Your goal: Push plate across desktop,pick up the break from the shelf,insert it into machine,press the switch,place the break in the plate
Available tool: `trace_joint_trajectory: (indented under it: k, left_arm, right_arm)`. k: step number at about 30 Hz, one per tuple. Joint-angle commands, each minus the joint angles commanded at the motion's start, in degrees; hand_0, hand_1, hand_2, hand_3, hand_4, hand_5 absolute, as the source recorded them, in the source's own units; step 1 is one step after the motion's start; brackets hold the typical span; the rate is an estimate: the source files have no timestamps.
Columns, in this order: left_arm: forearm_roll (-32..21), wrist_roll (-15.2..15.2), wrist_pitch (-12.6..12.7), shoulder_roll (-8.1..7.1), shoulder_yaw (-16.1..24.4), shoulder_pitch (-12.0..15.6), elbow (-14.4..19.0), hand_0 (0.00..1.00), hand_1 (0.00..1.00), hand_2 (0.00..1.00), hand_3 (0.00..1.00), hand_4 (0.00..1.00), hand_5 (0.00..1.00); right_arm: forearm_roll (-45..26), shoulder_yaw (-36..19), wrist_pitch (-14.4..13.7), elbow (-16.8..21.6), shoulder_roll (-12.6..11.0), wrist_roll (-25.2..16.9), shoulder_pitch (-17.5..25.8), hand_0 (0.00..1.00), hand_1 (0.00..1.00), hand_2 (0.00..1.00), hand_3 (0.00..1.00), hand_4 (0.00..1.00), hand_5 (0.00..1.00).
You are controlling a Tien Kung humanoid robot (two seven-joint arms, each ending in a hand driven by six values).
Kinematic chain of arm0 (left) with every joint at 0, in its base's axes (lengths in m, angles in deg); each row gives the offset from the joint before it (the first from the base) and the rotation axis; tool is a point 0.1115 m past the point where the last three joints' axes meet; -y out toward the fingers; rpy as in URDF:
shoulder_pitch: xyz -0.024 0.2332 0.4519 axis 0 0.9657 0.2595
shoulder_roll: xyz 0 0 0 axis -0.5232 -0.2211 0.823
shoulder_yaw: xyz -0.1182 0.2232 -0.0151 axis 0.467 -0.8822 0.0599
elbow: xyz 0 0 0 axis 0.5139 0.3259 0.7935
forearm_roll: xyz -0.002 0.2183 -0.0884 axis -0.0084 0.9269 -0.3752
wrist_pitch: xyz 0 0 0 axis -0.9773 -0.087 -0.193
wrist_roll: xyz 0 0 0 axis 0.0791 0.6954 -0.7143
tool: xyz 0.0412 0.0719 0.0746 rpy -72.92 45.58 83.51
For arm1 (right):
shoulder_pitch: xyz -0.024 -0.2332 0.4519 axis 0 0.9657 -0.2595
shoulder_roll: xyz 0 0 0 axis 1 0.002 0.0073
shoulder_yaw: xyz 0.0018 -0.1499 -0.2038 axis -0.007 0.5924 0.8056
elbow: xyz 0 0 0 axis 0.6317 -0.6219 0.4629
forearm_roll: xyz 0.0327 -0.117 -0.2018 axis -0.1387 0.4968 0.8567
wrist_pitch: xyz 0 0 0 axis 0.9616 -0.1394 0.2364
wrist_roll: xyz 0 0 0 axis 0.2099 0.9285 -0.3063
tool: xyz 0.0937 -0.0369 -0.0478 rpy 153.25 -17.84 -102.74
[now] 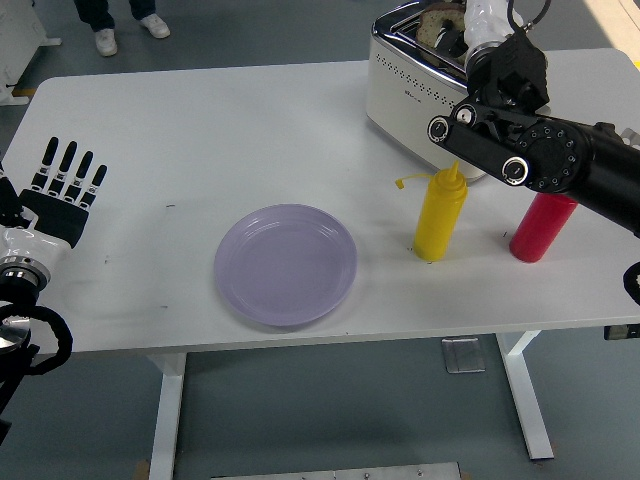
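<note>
White table (200, 130), bread (437, 22) in toaster (405, 80), right hand (480, 22) touching it.

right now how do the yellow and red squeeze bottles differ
The yellow bottle stands in full view, nozzle tip showing; the red bottle's top is hidden behind the right arm. The yellow bottle stands nearer the purple plate; the red bottle stands further right, away from it. Both are upright squeeze bottles on the white table.
</note>
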Motion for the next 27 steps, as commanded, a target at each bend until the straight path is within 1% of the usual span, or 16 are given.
trace_joint_trajectory:
  k: [2,3,14,15,18,20,21,26,27]
  left_arm:
    - [-0.1,0.1,0.0,0.01,0.0,0.0,0.0,0.808,0.74,0.698,0.712,0.769,0.998]
    - [-0.1,0.1,0.0,0.02,0.0,0.0,0.0,0.806,0.738,0.696,0.712,0.771,0.998]
    - [-0.2,0.3,0.1,0.13,-0.5,0.0,-0.2,0.805,0.737,0.696,0.712,0.774,0.998]
    - [-0.2,0.3,0.2,0.14,-0.6,0.0,-0.2,0.805,0.738,0.697,0.712,0.777,0.998]
    - [-0.2,0.3,0.2,0.16,-0.5,0.1,-0.2,0.805,0.738,0.697,0.712,0.777,0.998]
    - [-0.4,0.4,0.2,0.17,-0.5,0.1,-0.1,0.805,0.738,0.697,0.712,0.777,0.998]
    - [-0.5,0.5,0.2,0.17,-0.5,0.2,0.0,0.807,0.739,0.701,0.712,0.783,0.998]
    - [-1.2,0.7,0.2,0.25,-0.5,0.3,0.5,0.807,0.739,0.701,0.712,0.783,0.998]
    - [-1.5,0.9,0.2,0.24,-0.4,0.4,0.7,0.808,0.743,0.703,0.713,0.783,0.998]
  right_arm:
    - [-0.2,-0.1,0.4,0.1,0.0,-0.1,0.1,0.592,0.697,0.738,0.71,0.501,0.089]
    - [-0.3,-0.1,0.6,0.1,0.0,-0.1,0.1,0.615,0.747,0.793,0.786,0.536,0.104]
    - [-0.1,-1.3,2.5,0.5,-0.6,-1.2,0.3,0.623,0.751,0.805,0.796,0.536,0.092]
    - [0.1,-1.5,2.6,0.6,-0.7,-1.3,0.4,0.636,0.761,0.813,0.805,0.553,0.101]
    - [1.1,-2.6,2.9,1.4,-1.3,-1.5,0.6,0.636,0.761,0.813,0.805,0.553,0.101]
    - [2.9,-4.4,3.0,2.6,-2.2,-1.7,1.0,0.636,0.761,0.813,0.805,0.553,0.101]
    - [3.8,-5.4,2.9,3.3,-2.7,-1.8,1.2,0.632,0.745,0.783,0.783,0.558,0.112]
    - [9.9,-11.5,2.4,8.9,-6.6,-3.3,3.1,0.632,0.745,0.783,0.783,0.558,0.112]
    - [11.3,-12.8,2.3,10.1,-7.7,-4.3,4.0,0.58,0.672,0.704,0.696,0.491,0.081]
